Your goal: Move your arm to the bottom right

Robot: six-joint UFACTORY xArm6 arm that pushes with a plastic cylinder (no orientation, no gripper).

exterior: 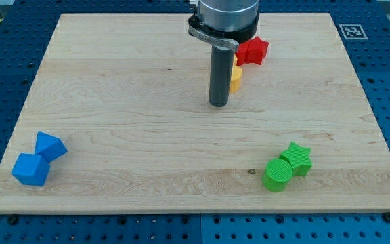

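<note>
Your tip [219,104] sits upper-centre on the board [114,102], just left of the yellow block [235,78]. No gripper, just the bare rod, nothing held. Travel has started, by my read. Next: sweep toward the view's bottom right, skirting the green cylinder [277,174] and green star [296,157].

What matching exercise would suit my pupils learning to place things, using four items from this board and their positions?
Things:
1. red star block
2. two blue blocks
3. two green blocks
4. my tip

Places:
A. bottom left of the view
B. bottom right of the view
C. top of the view, right of the rod
D. near the board's middle, just left of the yellow block

Pairs: 1-C, 2-A, 3-B, 4-D
</note>
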